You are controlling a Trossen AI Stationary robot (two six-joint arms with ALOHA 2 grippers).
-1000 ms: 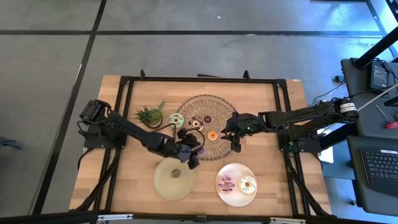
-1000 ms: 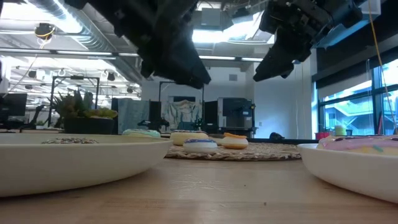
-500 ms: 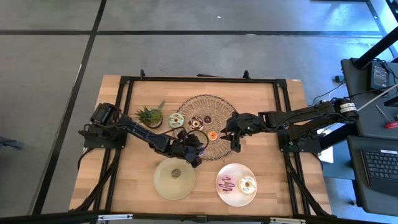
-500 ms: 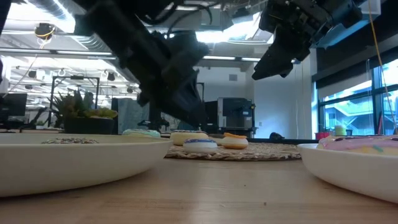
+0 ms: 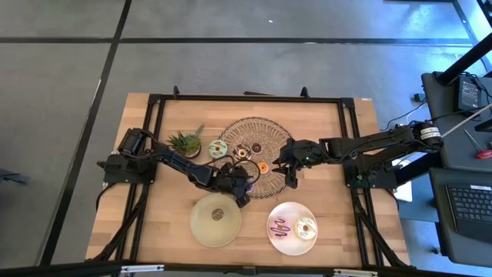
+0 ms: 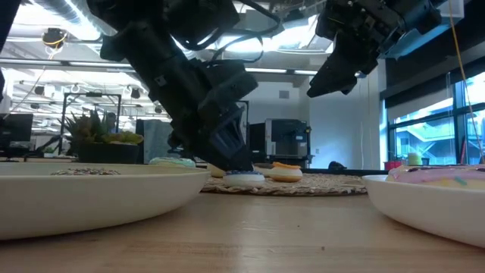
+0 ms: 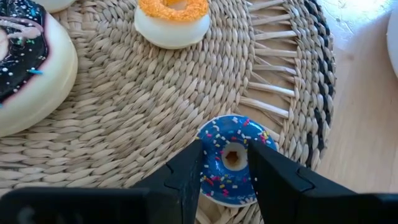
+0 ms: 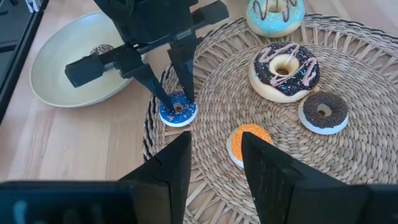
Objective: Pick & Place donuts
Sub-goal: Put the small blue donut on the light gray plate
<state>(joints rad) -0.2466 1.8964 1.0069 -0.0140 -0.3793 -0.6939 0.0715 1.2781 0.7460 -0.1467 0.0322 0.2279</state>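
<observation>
Donuts (image 5: 248, 147) on mat (image 5: 269, 127) behind plates (image 5: 215, 221)

blue sprinkled donut (image 7: 231, 158): tiny, flat, near mat edge | orange donut (image 8: 247, 144): small, white base, flat on mat | big dark-iced donut (image 8: 285, 69): pink drizzle, mat centre | brown donut (image 8: 323, 112): small, beside it | pale blue-green donut (image 8: 275, 10): mat's left edge | two donuts (image 5: 294, 228): on right plate

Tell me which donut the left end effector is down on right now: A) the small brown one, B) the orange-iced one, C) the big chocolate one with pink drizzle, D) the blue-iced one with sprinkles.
D: in the left wrist view the left end effector has a finger on each side of the blue sprinkled donut at the edge of the woven mat; the orange donut lies apart.
</observation>
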